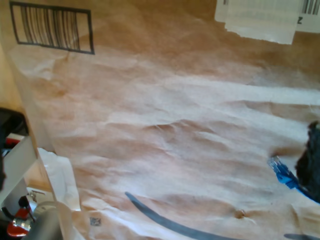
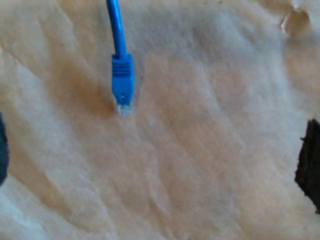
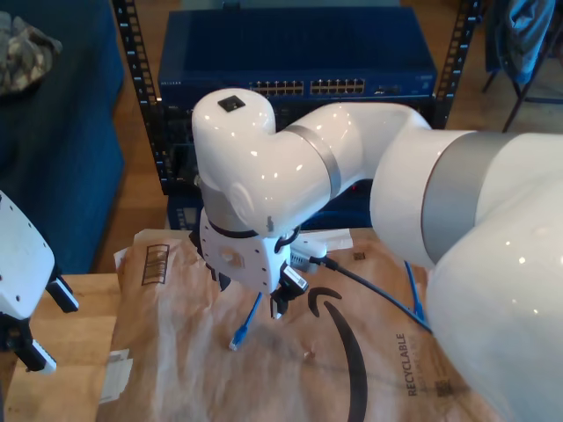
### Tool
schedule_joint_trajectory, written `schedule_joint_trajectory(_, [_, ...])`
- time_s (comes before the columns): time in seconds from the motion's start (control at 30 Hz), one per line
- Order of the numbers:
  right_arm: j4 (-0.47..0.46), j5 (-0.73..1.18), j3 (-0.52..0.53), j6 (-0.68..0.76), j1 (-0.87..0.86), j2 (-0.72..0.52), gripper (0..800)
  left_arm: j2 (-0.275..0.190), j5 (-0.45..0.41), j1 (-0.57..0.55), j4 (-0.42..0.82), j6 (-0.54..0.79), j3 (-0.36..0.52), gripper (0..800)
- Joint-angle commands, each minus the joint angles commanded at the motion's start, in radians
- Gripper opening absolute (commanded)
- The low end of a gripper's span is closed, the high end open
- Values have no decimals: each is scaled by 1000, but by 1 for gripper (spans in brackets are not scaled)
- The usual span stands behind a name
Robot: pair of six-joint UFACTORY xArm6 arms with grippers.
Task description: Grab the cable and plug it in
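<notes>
I was at the grab step, with nothing picked up. The blue Ethernet cable (image 3: 249, 320) lay on a crumpled brown paper mailer (image 3: 176, 352) spread over the table. One clear-tipped plug (image 2: 122, 85) rested flat on the paper. My second gripper (image 2: 155, 160) hung just above it on the big white arm in the middle of the exterior view, wrist bent steeply down towards the mailer. Its jaws stood spread wide, a dark fingertip (image 2: 311, 167) at either edge of its own camera's picture, and nothing was between them. The plug sat off to one side of the gap, so the next move called for a sideways shift to centre on the boot behind the plug. After that would come a straight descent and a close, then a carry to the network switch (image 3: 299, 88) in the rack behind, whose row of ports looked the likely socket. My first wrist view caught the mailer's barcode (image 1: 52, 27) and a blue plug end (image 1: 282, 172) beside a dark shape, possibly a finger. My first gripper was parted.
</notes>
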Motion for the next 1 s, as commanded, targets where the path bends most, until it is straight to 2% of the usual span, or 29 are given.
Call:
schedule_joint_trajectory(0.17, [0,-37,11,5,-2,54,800,20,-32,-3,0,0,26,800])
schedule_joint_trajectory(0.27, [0,-98,55,14,0,55,800,28,-35,-3,0,-3,26,800])
schedule_joint_trajectory(0.5, [-3,-150,132,147,0,58,800,31,-46,-3,0,-2,40,800])
schedule_joint_trajectory(0.6, [-3,-198,143,149,0,58,800,34,-48,-3,0,-2,40,800])
schedule_joint_trajectory(1.0, [-6,-203,98,146,2,103,798,43,-49,-3,0,-2,40,800])
